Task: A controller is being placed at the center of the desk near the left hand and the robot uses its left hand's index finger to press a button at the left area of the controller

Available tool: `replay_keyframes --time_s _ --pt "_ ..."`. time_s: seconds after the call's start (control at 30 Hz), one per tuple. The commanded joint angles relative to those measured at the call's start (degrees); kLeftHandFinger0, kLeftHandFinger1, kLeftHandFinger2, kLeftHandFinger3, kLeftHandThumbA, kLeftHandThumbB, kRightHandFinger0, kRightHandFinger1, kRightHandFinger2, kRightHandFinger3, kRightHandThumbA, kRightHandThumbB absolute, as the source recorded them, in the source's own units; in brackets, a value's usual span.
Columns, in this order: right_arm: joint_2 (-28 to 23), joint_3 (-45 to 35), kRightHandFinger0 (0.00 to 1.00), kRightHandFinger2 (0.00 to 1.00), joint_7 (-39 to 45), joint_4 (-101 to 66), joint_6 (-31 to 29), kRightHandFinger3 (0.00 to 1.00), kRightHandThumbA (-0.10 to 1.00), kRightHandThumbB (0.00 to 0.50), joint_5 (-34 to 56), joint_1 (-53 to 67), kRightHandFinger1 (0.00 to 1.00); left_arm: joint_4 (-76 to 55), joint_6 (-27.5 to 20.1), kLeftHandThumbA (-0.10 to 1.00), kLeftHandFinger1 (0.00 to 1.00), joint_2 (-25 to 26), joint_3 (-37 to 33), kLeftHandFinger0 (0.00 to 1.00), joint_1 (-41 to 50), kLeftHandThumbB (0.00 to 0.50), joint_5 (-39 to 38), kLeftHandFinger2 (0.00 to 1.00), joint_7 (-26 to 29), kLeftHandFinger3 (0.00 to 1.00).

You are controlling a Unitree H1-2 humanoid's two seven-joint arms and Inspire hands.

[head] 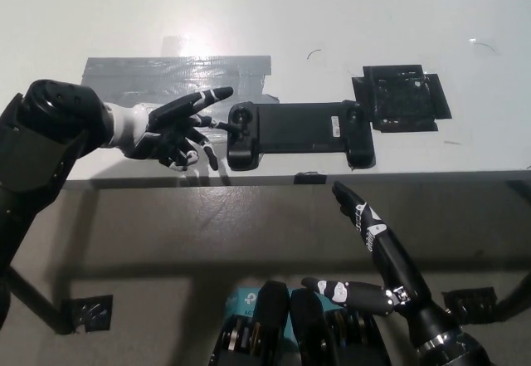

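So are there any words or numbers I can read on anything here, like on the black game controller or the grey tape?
Black game controller: a small pale mark near its right grip, too small to read.
Grey tape patch: no writing shows.
Black square mat: no writing shows.
Teal label at the bottom edge: white marks, mostly hidden and too blurred to read.
Nothing here can be read for certain.

Left hand (170, 127), fingers spread, reaches beside the controller (297, 132) on the desk (332, 17).
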Motion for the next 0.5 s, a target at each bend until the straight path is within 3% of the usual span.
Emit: replay_keyframes --time_s 0.0,0.2,0.33,0.47 --pt "0.55 -0.22 1.0 1.0 0.66 -2.05 0.22 1.0 1.0 0.279 0.81 -1.38 1.0 0.34 0.94 1.0 0.14 -0.21 0.16 0.02 1.01 0.432 1.81 0.42 -1.13 1.0" --pt "0.5 -0.03 1.0 1.0 1.04 -2.22 0.36 1.0 1.0 0.287 1.06 -0.81 1.0 0.1 0.91 1.0 0.23 -0.45 -1.02 0.09 4.33 0.486 3.43 0.49 -0.37 1.0" --pt "0.5 0.16 1.0 1.0 0.98 -2.15 0.08 1.0 1.0 0.28 0.65 -0.43 1.0 2.51 -0.76 1.0 0.19 -1.2 -1.3 0.02 6.38 0.486 3.46 0.45 -1.09 1.0" --pt "0.52 0.43 1.0 1.0 1.18 -2.26 0.54 1.0 1.0 0.287 0.6 -0.11 1.0 3.55 -2.14 1.0 0.1 -1.58 -2.3 0.0 8.27 0.488 4.58 0.35 -0.94 1.0"
